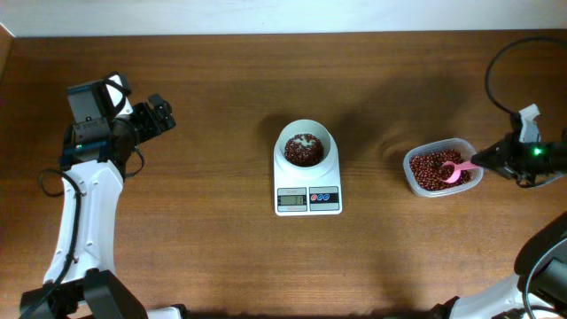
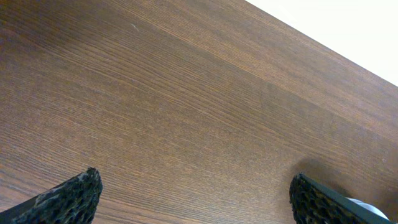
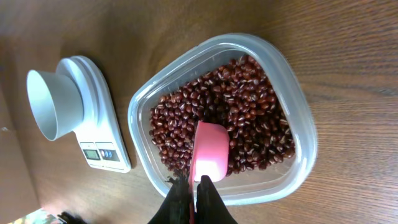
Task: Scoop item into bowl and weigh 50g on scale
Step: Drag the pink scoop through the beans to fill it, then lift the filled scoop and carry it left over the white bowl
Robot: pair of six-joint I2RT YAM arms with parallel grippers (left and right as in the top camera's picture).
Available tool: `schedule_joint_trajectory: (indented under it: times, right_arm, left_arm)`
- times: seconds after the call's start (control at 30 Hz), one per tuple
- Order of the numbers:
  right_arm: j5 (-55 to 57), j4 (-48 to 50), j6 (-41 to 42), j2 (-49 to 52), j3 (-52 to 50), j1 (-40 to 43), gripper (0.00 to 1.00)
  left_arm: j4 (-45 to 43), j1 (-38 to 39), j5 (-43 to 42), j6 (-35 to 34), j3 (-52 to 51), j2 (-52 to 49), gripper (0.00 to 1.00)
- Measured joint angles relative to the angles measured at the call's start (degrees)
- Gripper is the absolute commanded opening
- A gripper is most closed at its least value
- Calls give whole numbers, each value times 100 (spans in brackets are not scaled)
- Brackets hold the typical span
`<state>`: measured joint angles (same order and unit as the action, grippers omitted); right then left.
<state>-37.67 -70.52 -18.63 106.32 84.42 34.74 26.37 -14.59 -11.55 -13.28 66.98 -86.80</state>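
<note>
Two arms are showing: the left gripper (image 1: 158, 113) is hanging with jaws wide apart at 9 o'clock, empty. Centre, the bowl (image 1: 287, 142) is sitting on the scale (image 1: 307, 200), holding beans (image 1: 304, 151). At 3 o'clock the right gripper (image 1: 483, 160), nearer, is clamping the pink scoop (image 1: 454, 170), its length pointing 9 o'clock over beans in the tub (image 3: 303, 124).

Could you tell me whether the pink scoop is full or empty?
Empty, it seems: the pink scoop shows only bare pink, lying on the beans in the tub.
</note>
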Motion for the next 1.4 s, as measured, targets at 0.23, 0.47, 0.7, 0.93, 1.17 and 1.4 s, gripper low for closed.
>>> schedule_joint_trajectory:
  times: [0.23,0.47,0.7,0.93,1.17,1.4]
  right_arm:
    - [-542,-13,-258,0,-227,365,4]
    - [-1062,-63,-280,0,-227,575,4]
    - [-1582,-210,-284,0,-227,590,4]
    - [-1980,-293,-328,0,-227,590,4]
    - [-2844,-361,-407,0,-227,413,4]
    - [-3093,-354,-404,0,-227,-984,4]
  left_arm:
    - [2,0,0,0,0,0,99]
    - [2,0,0,0,0,0,99]
    - [0,0,0,0,0,0,99]
    - [2,0,0,0,0,0,99]
    - [2,0,0,-2,0,0,99]
    - [0,0,0,-2,0,0,99]
